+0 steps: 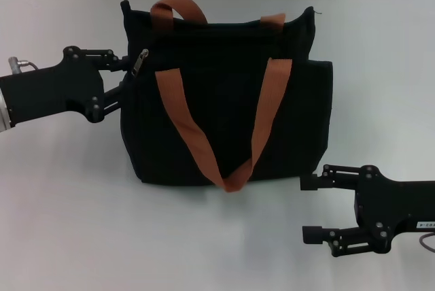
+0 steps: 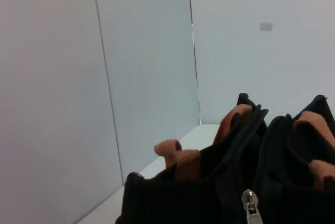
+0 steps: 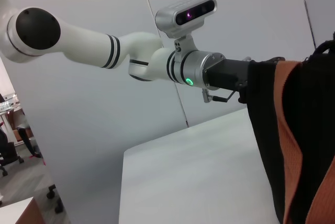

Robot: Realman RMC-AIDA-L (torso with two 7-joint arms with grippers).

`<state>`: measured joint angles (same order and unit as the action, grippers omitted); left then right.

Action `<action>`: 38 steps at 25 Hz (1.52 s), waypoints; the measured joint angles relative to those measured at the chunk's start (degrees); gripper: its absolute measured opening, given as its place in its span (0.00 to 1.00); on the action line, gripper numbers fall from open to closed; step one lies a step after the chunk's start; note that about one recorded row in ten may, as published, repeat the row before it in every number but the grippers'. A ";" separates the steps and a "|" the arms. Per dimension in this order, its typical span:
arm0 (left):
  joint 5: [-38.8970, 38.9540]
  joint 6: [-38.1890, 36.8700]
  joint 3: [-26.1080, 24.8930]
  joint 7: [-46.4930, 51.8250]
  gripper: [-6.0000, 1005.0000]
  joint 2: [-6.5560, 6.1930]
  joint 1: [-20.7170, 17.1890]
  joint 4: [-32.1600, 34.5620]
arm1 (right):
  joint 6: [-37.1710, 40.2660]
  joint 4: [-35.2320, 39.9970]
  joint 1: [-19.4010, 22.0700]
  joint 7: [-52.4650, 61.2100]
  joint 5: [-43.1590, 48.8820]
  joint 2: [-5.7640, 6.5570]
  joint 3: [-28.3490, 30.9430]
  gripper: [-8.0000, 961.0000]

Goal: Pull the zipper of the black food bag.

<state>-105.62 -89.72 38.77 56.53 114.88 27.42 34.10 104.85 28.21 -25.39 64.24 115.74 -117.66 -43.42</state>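
Note:
The black food bag (image 1: 224, 107) stands upright in the middle of the table, its rust-orange handles (image 1: 180, 12) raised and one strap draped down its front. The silver zipper (image 1: 139, 62) pull hangs at the bag's top left corner; it also shows in the left wrist view as the zipper (image 2: 251, 206) on the bag (image 2: 209, 192). My left gripper (image 1: 124, 77) is open against the bag's left end, its upper finger just beside the pull and apart from it. My right gripper (image 1: 311, 207) stands open near the bag's lower right corner, holding nothing.
The white table (image 1: 68, 223) spreads around the bag, with a pale wall behind. In the right wrist view my left arm (image 3: 131, 56) reaches across to the bag (image 3: 314, 103).

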 joint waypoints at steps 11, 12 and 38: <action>0.44 0.59 -0.86 -0.15 0.10 0.07 0.00 0.54 | 0.18 0.00 -0.02 0.08 -0.13 -0.12 0.19 0.85; 0.45 0.23 -1.07 -0.15 0.10 0.08 -0.12 0.69 | 0.33 0.00 -0.06 0.10 -0.14 -0.12 0.25 0.85; 5.07 -4.76 -5.01 -7.57 0.07 2.65 -2.11 2.28 | 3.09 0.63 -14.66 39.57 -18.18 0.01 0.33 0.85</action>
<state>-100.55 -94.48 33.76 48.96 117.53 25.31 36.39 107.94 28.84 -40.06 103.81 97.57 -117.65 -43.09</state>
